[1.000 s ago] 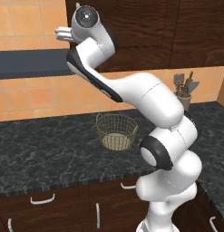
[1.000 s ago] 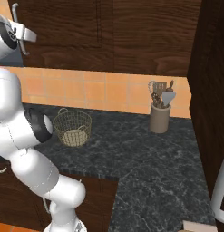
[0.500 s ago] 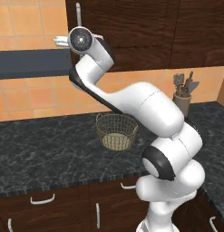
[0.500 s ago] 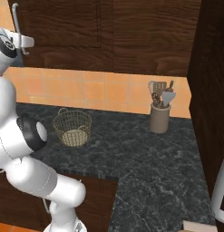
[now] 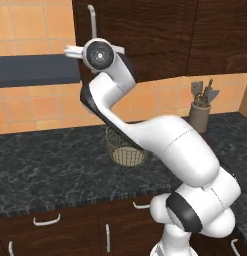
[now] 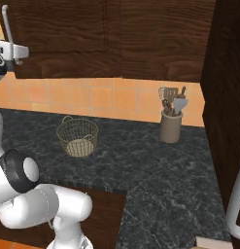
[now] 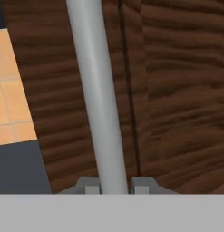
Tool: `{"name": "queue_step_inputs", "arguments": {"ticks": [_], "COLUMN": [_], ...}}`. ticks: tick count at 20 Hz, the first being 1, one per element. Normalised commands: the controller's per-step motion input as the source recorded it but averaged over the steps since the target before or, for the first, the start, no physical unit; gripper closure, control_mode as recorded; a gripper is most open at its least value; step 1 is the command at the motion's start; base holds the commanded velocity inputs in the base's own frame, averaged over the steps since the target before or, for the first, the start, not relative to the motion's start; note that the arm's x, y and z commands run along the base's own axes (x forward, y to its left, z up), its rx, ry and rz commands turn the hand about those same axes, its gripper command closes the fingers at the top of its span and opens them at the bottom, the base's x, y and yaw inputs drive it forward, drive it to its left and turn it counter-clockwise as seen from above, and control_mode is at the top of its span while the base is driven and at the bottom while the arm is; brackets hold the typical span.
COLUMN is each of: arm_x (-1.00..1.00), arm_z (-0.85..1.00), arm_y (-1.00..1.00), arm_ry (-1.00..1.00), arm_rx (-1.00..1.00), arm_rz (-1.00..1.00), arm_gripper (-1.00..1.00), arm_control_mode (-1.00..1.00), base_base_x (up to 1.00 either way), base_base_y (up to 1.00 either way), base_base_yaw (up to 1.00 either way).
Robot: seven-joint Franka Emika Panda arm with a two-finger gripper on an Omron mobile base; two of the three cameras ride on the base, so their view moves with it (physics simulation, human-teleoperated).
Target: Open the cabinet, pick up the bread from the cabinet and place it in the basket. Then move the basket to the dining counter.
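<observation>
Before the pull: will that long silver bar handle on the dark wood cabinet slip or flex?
The silver bar handle looks smooth and round, so the gripper closed on it might slide along it. It looks like rigid metal, probably no flex. The dark wood cabinet door likely swings, not lifts.

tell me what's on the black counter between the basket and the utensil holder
Nothing: in the right base view the black counter between the basket and the utensil holder is bare speckled stone.
</observation>
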Motion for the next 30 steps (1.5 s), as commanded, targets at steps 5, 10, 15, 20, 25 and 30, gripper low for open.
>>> {"name": "queue_step_inputs", "arguments": {"ticks": [5,10,15,20,25,30], "arm_x": [-1.00,-1.00,-1.00,-1.00,-1.00,-1.00], "arm_z": [0.18,0.29,0.24,0.29,0.26,0.05], "arm_y": [-0.15,-0.31,-0.45,-0.57,-0.58,-0.18], "arm_ry": [0.00,0.00,0.00,0.00,0.00,0.14], "arm_rx": [0.01,0.01,0.00,0.02,0.03,0.05], "arm_rz": [0.00,0.03,0.06,0.06,0.07,0.04], "arm_gripper": [1.00,1.00,1.00,1.00,1.00,-1.00], "arm_control_mode": [-1.00,-1.00,-1.00,-1.00,-1.00,-1.00], "base_base_x": [0.00,0.00,0.00,0.00,0.00,0.00], "base_base_y": [0.00,0.00,0.00,0.00,0.00,0.00], "base_base_yaw": [0.00,0.00,0.00,0.00,0.00,0.00]}}
